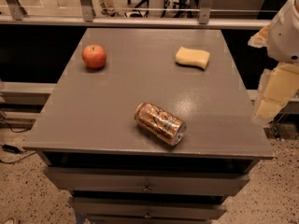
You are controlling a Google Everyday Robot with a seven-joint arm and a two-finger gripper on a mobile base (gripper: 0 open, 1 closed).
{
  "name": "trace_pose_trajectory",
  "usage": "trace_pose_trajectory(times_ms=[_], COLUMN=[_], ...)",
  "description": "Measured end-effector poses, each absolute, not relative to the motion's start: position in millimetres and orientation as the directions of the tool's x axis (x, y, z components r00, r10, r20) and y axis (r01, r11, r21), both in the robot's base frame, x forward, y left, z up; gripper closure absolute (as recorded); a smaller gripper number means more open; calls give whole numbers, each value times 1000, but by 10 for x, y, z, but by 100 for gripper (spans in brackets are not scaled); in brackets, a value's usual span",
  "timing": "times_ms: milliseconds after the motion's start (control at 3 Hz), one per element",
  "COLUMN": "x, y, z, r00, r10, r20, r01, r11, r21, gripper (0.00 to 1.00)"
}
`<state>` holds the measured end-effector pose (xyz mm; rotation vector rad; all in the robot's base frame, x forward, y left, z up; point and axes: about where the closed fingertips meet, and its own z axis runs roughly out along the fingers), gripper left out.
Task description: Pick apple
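Observation:
The apple is small, round and red-orange, with a stem dimple on top. It sits upright on the grey table, at its far left. My gripper hangs at the right edge of the view, just beyond the table's right side and near its front. It is far from the apple and holds nothing that I can see. The white arm rises above it.
An orange-brown drink can lies on its side near the table's front centre. A pale yellow sponge lies at the far right. A railing runs behind the table. Drawers are below the top.

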<state>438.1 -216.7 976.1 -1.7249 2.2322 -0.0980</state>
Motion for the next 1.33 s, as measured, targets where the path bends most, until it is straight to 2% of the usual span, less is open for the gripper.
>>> trace_pose_trajectory(times_ms=[333, 667, 1333], x=[4381, 4647, 5757], y=[-2167, -2004, -1085], z=[9761, 9699, 9410], r00=[-222, -187, -70], r10=[-953, -945, -823], r20=[-207, -267, -563], r01=[-931, -930, -929], r11=[270, 258, 260], r21=[-245, -263, -263], gripper=[0, 0, 0])
